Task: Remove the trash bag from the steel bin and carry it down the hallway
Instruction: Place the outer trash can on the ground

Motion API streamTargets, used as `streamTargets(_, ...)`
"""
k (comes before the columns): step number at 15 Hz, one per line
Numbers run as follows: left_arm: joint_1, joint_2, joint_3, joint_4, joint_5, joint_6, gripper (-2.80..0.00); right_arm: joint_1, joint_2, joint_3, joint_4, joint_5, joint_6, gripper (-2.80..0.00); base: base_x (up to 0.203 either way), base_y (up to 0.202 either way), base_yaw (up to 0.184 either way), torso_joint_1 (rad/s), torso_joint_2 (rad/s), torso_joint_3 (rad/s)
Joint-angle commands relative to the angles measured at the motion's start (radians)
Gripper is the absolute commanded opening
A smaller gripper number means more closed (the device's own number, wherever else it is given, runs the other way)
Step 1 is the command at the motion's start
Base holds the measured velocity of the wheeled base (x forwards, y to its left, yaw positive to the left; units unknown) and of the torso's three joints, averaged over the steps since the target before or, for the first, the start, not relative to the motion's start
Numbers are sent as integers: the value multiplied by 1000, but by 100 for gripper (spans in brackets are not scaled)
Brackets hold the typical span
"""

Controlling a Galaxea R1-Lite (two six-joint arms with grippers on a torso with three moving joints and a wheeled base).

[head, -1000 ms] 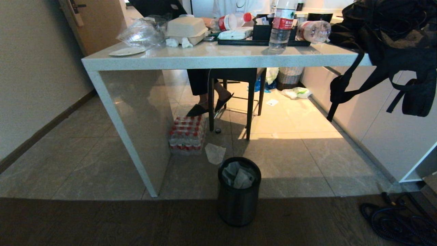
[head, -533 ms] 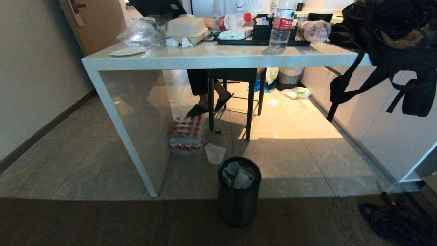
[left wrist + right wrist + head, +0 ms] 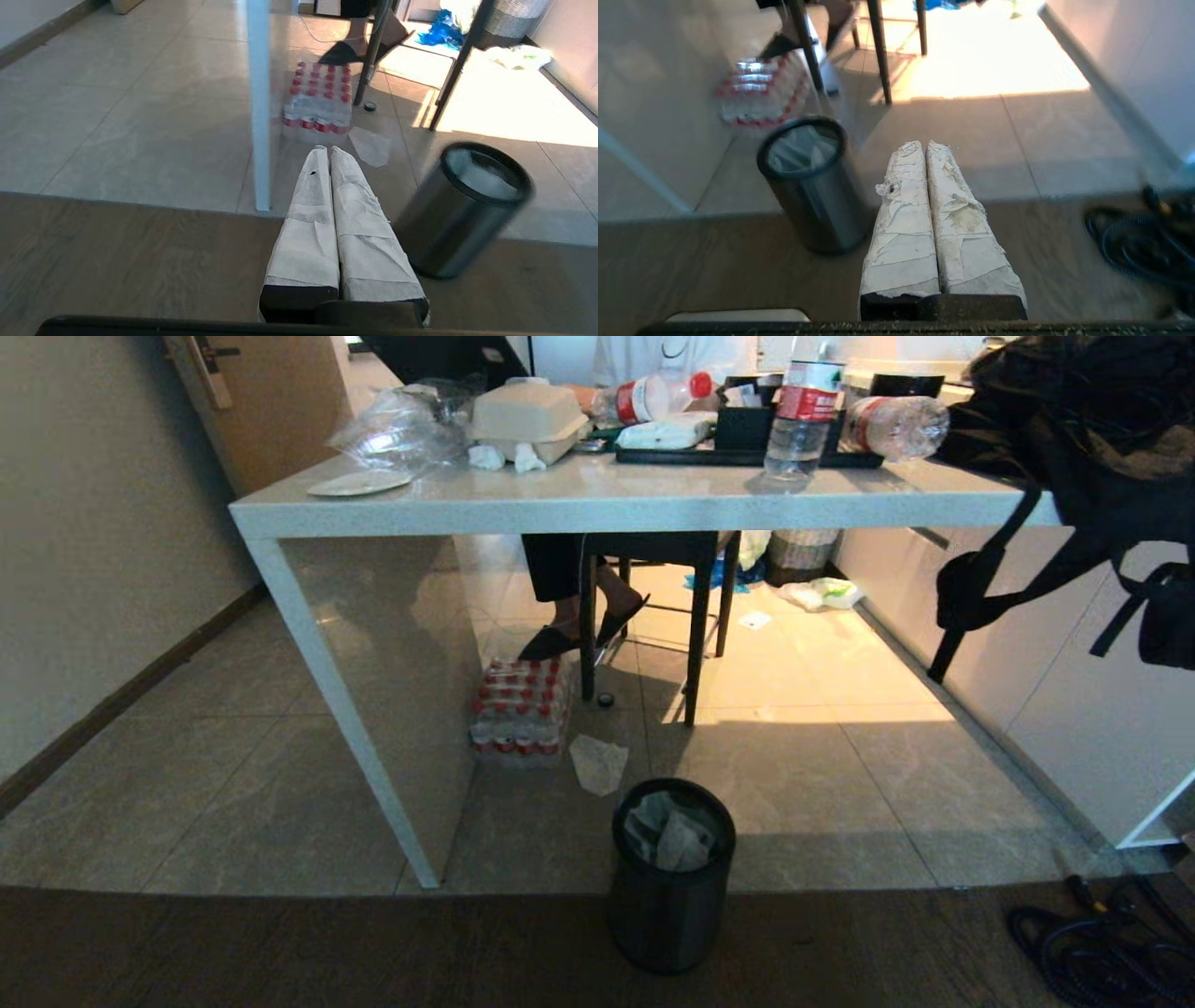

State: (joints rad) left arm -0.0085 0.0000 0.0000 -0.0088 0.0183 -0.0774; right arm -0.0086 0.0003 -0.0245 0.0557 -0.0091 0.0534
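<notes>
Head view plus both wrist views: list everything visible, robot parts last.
steel bin: one, dark, on floor at table's near end
trash bag: one, whitish, inside bin
table: one, pale, cluttered top
bottle pack: one, red caps, under table
flat wrapper: one, white, floor beside pack
woven basket: one, pale, far floor
cable: black, coiled, floor right
person's feet: dark slippers, by chair
left gripper: shut, empty
right gripper: shut, empty

I'm seeing my left gripper (image 3: 330, 151) wearing two long tapered fingers wrapped in wrinkled white tape, one bearing a small dark spot. My right gripper (image 3: 923, 147) is showing the same wrapping, grubbier and fraying, on black bases.
</notes>
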Motion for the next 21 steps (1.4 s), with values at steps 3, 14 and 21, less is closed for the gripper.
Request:
streamTargets(3,1,0,0,0,0,-4,-280,1,-2,0,1,0,0,-280,197,195,4,-2,2,2)
streamTargets(14,1,0,0,1,2,-7,-280,1,-2,0,1,0,0,-280,30,42,0,1,2,-1)
streamTargets(21,1,0,0,1,1,-17,-280,1,-2,0,1,-1,0,-280,0,0,0,0,0,0)
